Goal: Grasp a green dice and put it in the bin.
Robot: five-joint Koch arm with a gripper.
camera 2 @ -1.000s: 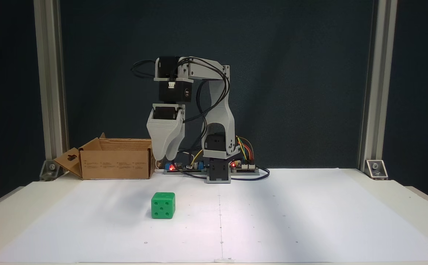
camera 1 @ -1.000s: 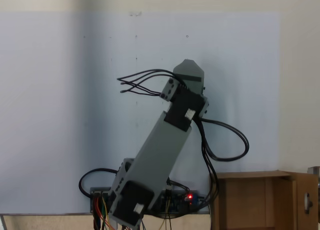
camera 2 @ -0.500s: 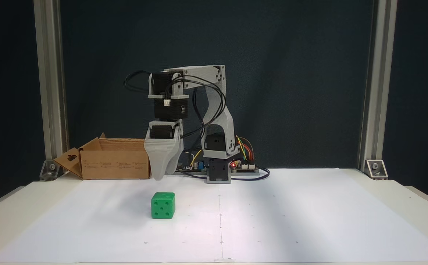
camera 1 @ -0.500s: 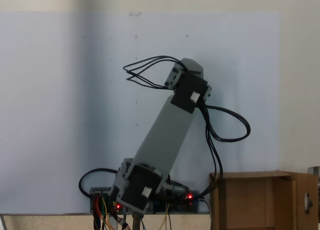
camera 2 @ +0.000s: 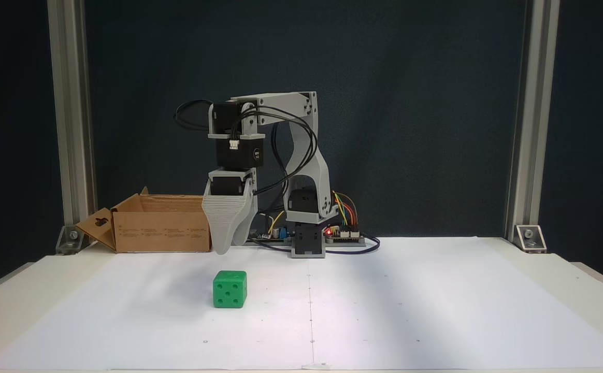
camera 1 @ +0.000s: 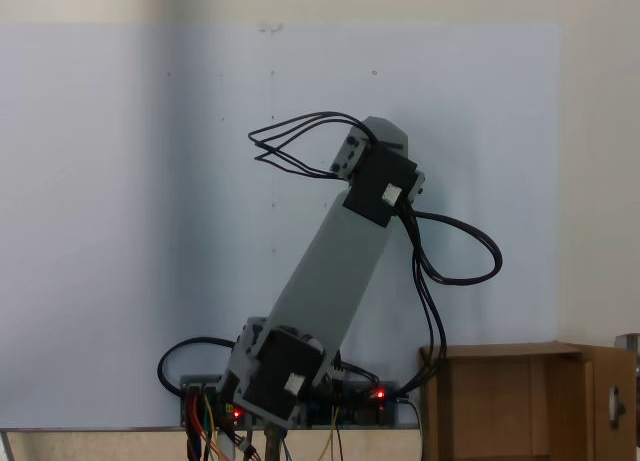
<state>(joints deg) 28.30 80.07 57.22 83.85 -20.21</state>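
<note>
So the green dice [camera 2: 229,289] was sitting on the white paper [camera 2: 384,311], out in the open with nothing touching it. The gripper [camera 2: 224,247] hung right above it, pointing down, empty. The jaws were partly open. The cardboard bin [camera 2: 161,223] [camera 1: 520,401] stood just beside the gripper, to its left in that front-on fixed view.
</note>
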